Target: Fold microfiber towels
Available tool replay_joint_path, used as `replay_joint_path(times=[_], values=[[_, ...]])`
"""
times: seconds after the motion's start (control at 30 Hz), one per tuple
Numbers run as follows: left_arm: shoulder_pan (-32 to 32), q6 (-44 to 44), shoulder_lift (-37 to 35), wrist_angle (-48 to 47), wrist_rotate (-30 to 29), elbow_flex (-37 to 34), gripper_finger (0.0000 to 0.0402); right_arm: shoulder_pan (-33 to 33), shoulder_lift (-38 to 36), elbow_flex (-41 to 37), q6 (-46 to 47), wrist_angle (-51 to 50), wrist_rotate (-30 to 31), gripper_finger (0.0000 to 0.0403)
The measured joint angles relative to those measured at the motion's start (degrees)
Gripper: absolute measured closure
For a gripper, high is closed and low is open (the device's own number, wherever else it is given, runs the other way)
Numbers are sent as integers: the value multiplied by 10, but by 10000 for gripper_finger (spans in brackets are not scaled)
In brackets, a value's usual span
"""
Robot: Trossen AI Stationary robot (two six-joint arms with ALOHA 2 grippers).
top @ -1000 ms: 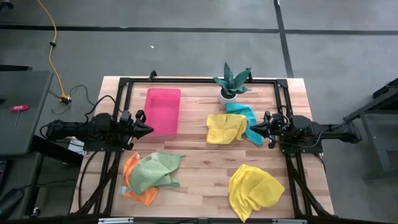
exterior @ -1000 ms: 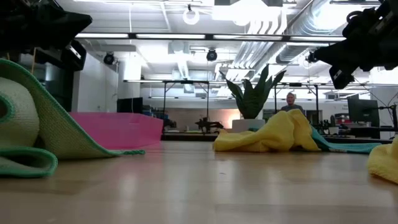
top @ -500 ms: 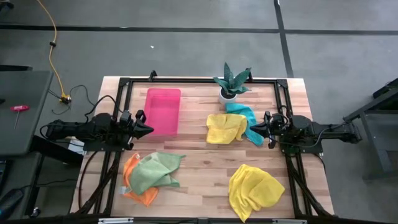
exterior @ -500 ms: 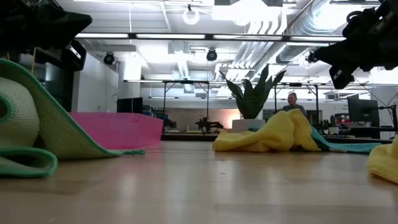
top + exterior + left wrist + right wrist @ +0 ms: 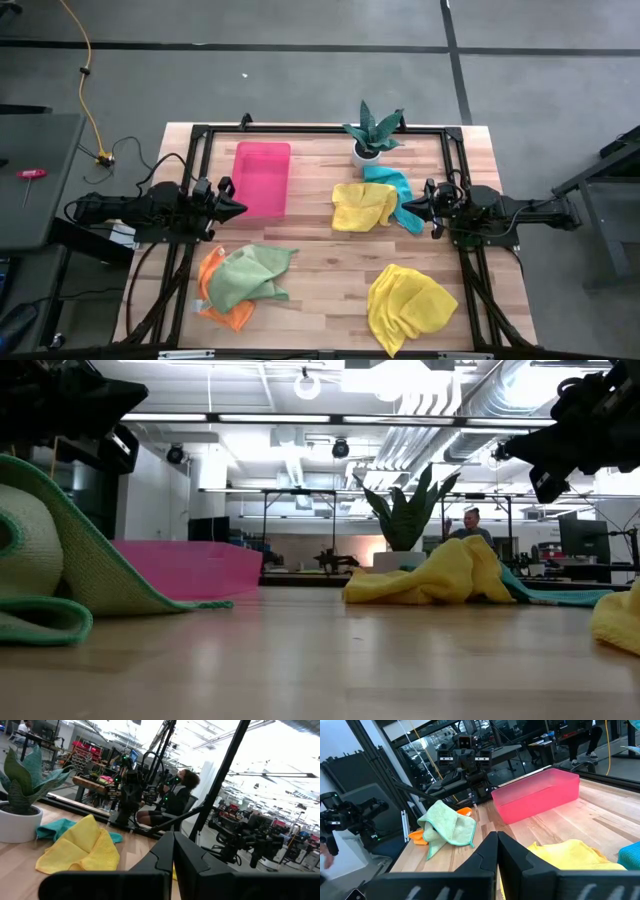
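Several crumpled microfiber towels lie on the wooden table. A light green towel (image 5: 250, 275) rests on an orange one (image 5: 213, 290) at the near left. One yellow towel (image 5: 408, 305) lies at the near right. Another yellow towel (image 5: 362, 206) overlaps a teal one (image 5: 398, 190) at mid-right. My left gripper (image 5: 240, 208) is shut at the table's left side, raised clear, pointing right. My right gripper (image 5: 405, 209) is shut at the right side, pointing left, beside the teal towel and above it.
A rigid pink tray (image 5: 262, 178) lies at the far left of the table. A potted plant in a white pot (image 5: 370, 135) stands at the far edge. A black frame (image 5: 320, 128) rims the table. A person (image 5: 470, 525) is seen in the room beyond.
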Motion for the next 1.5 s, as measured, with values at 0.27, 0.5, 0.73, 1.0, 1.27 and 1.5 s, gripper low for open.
replay_joint_path(times=[0.27, 0.5, 0.73, 1.0, 1.27, 1.5], values=[[0, 0, 0, 0, 0, 0, 401, 0, 0, 0, 0, 0, 0, 402], [0, 0, 0, 0, 0, 0, 401, 0, 0, 0, 0, 0, 0, 402], [0, 0, 0, 0, 0, 0, 401, 0, 0, 0, 0, 0, 0, 402], [0, 0, 0, 0, 0, 0, 401, 0, 0, 0, -62, 0, 13, 402], [0, 0, 0, 0, 0, 0, 401, 0, 0, 0, -116, 2, 32, 402], [0, 0, 0, 0, 0, 0, 401, 0, 0, -1, 81, 144, 114, 402]])
